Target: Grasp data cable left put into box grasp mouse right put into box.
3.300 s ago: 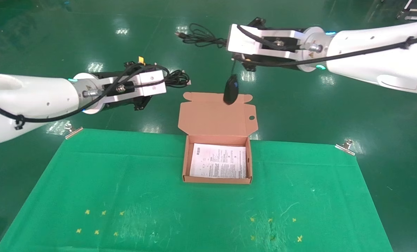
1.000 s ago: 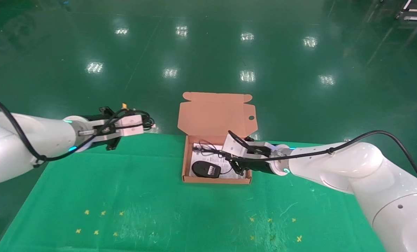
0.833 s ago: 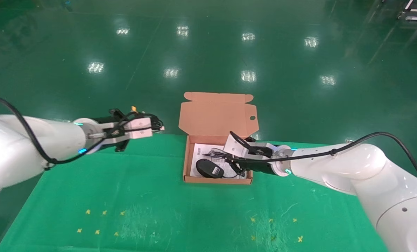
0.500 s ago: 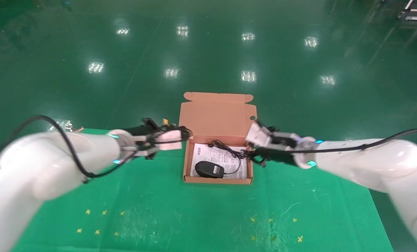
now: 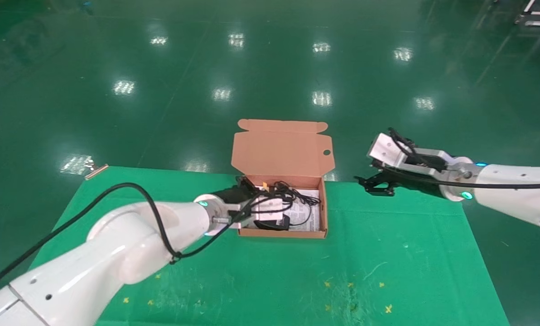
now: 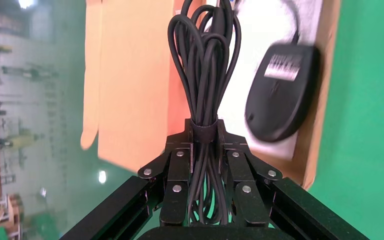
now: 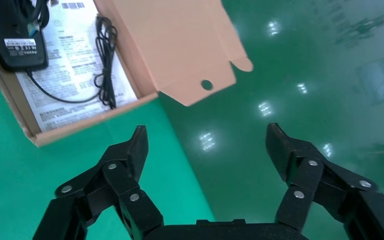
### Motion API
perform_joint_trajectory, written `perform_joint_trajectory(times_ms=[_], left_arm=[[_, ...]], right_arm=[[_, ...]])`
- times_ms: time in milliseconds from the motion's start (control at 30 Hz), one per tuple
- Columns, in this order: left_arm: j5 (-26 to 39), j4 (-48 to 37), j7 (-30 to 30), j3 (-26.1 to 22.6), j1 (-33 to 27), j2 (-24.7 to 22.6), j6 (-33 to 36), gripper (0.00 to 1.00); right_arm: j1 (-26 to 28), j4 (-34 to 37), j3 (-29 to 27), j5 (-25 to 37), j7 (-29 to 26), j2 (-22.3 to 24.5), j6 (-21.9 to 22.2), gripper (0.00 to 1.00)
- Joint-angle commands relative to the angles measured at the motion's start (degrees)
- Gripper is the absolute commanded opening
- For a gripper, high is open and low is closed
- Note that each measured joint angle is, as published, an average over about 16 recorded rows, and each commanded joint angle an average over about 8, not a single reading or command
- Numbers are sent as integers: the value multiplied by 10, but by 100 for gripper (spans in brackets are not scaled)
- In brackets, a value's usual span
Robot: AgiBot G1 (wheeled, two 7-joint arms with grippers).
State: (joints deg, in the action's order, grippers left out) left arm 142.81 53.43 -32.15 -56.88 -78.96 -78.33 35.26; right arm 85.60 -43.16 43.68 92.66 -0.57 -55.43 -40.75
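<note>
Left pincer (image 6: 203, 150) clamped on one data cable (image 6: 205, 65) above one box (image 5: 323, 213), right pincer (image 7: 207, 150) spread

Your head camera looks down and forward over the green table. Both wrist cameras sit close behind their fingers, and all three views share the cardboard box (image 5: 281, 233) (image 6: 130, 90) (image 7: 180, 50).

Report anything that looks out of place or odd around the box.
One oddity: the mouse lies upside down in the box, label side up, its cord loose on the lining. Otherwise, left gripper grips the cable over the box; right gripper is open.
</note>
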Motion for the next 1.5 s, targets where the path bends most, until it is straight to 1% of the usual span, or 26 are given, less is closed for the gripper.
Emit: perform_joint_trajectory(times_ms=[33, 200, 333, 467, 667, 900, 1067, 1267, 1367, 1500], left_arm=[[-17, -7, -1, -23, -3, -2, -18, 0], [-42, -12, -30, -85, -18, -4, -48, 0], [-54, -14, -48, -122, -28, -6, -60, 50], [-61, -14, -55, -142, -33, -7, -63, 100], [-62, -12, -54, -140, -33, -6, -62, 100], [-69, 3, -60, -135, -35, 12, -58, 100], [-81, 10, -78, -122, -57, 26, -52, 100], [-89, 18, -103, -94, -98, 46, -55, 100], [-90, 18, -107, -87, -108, 51, -54, 100], [-105, 19, -104, -76, -109, 61, -44, 100]], right_arm=[[-4, -32, 2, 8, -24, 20, -1, 100], [-16, -106, 9, 39, -91, 55, 4, 100], [-22, -147, 14, 61, -129, 72, 5, 100], [-25, -165, 17, 72, -144, 79, 6, 100], [-25, -163, 17, 72, -141, 78, 7, 100], [-20, -162, 16, 71, -137, 77, 7, 100], [4, -178, 12, 78, -125, 78, 6, 100], [49, -195, 11, 94, -113, 82, -14, 100], [61, -197, 12, 99, -113, 83, -24, 100], [64, -200, 8, 92, -113, 85, -37, 100]])
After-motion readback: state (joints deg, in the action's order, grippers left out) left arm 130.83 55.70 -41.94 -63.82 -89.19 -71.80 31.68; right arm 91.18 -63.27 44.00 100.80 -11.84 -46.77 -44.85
